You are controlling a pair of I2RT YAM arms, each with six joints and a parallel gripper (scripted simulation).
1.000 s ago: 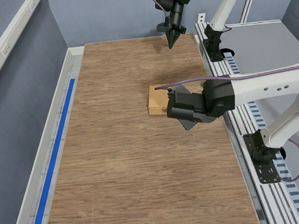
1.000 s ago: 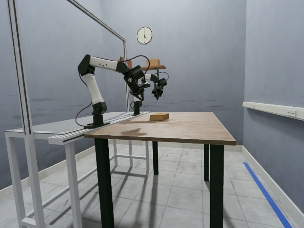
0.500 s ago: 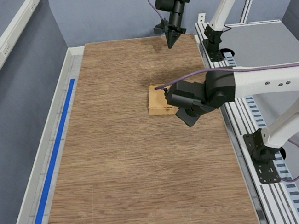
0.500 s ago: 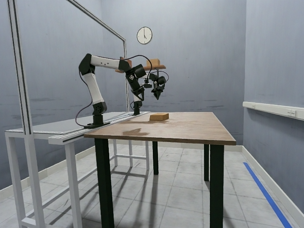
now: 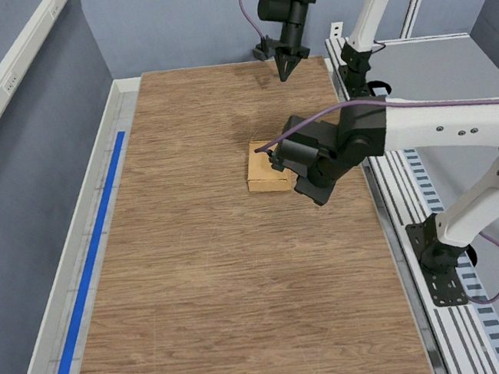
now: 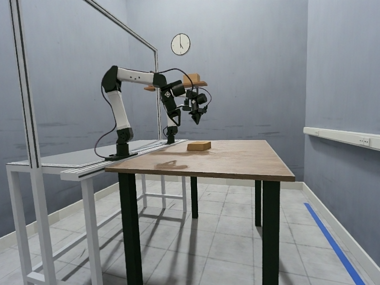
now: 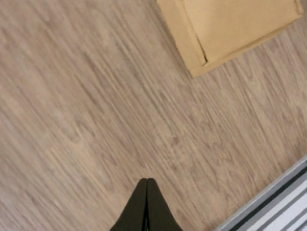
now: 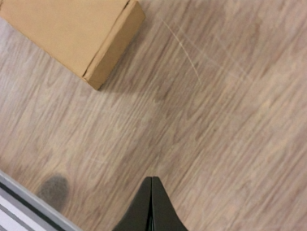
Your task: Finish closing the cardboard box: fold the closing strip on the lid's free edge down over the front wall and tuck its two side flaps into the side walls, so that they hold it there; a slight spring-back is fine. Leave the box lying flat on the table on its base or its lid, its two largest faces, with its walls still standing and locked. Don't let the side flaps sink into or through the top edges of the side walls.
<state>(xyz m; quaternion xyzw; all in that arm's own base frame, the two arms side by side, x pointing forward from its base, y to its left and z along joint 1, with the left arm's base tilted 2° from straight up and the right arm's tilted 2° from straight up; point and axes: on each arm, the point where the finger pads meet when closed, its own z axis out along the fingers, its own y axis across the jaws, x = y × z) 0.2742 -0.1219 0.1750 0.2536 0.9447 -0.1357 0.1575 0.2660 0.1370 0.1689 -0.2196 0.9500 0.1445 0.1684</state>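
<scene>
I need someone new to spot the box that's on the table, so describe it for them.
Find the wooden table beside the white rail. On it, near the rail, a low tan cardboard box lies flat, lid up. Unlike the box on the wall shelf, it rests on the tabletop.
</scene>
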